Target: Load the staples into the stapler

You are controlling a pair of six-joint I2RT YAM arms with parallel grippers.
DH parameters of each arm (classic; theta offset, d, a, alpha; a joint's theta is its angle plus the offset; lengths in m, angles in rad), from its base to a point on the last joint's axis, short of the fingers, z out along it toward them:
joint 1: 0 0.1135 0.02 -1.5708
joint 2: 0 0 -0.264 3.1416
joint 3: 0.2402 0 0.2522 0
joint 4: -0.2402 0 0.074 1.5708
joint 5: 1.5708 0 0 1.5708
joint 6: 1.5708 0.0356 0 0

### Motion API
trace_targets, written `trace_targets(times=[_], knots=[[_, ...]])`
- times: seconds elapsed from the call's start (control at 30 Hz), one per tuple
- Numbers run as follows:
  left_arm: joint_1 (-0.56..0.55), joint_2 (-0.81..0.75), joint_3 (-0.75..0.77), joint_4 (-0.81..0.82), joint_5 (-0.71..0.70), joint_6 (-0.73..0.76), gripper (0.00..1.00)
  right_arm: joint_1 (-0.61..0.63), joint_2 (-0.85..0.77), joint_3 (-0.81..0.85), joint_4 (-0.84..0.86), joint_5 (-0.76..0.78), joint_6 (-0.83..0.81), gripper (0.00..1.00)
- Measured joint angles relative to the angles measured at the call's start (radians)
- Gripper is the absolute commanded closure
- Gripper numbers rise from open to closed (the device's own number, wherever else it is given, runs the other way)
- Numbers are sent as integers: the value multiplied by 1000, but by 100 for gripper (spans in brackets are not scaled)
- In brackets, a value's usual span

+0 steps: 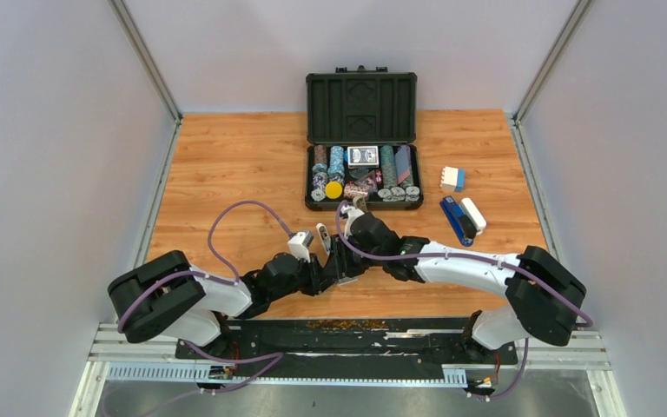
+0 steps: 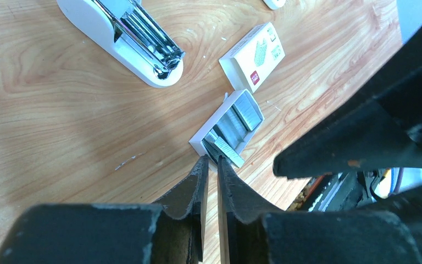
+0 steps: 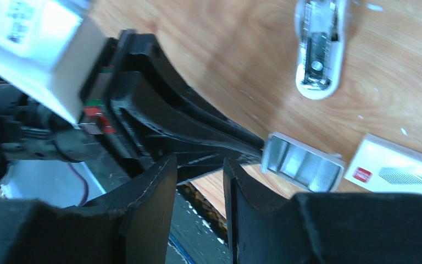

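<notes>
Staples (image 2: 242, 113) fill the white tray (image 2: 203, 135) mid-frame, sleeve (image 2: 253, 55) just beyond; stapler (image 2: 132, 41) upper left. Left gripper (image 2: 211, 162) narrow, tips at the tray's near end, grip unclear; right gripper (image 3: 199, 165) parted, empty.

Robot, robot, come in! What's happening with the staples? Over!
Left tool nearly shut at staples, grip unclear. Right tool open, empty. Stapler lies apart, nothing between.

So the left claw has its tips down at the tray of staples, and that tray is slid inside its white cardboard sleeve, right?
Not quite. The tray is out of the sleeve: it lies on the table beside it, staples showing, as the left wrist view makes plain. The left gripper does have its tips down at the tray's near end.
</notes>
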Motion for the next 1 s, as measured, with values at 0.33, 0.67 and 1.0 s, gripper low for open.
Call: trace_targets(times=[0.33,0.67,1.0], knots=[[-2,-1,2,-6,-4,-2,81,5,-2,2,-11,18,-3,66],[-6,-35,8,-63,-24,0,66,7,16,50,-161,134,-22,67],[-13,-123,34,-160,-60,3,48,30,31,77,-229,203,-50,67]])
